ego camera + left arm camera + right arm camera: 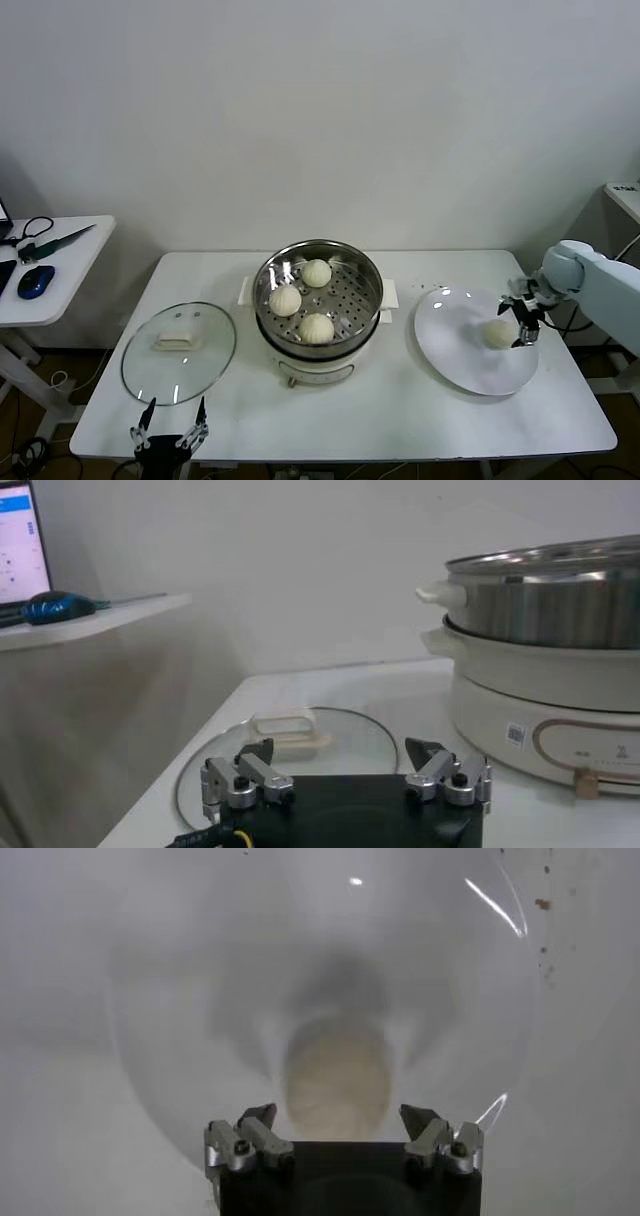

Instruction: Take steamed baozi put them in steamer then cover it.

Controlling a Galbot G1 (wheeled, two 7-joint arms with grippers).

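Three baozi (286, 300) (317, 273) (317, 328) lie in the shiny steamer (370, 300) on its cream pot base, which also shows in the left wrist view (545, 685). A fourth baozi (499, 333) lies on the white plate (450, 340). My right gripper (524, 322) is open just above and beside it; in the right wrist view the baozi (337, 1088) lies between the open fingers (430, 1128). The glass cover (210, 365) with its cream handle (175, 341) lies flat on the table left of the steamer. My left gripper (169, 425) is open, parked at the front edge near the cover (350, 740).
The white table (380, 410) holds everything. A side table (60, 280) at the far left carries a blue mouse (35, 281), cables and a dark tool. A wall stands behind.
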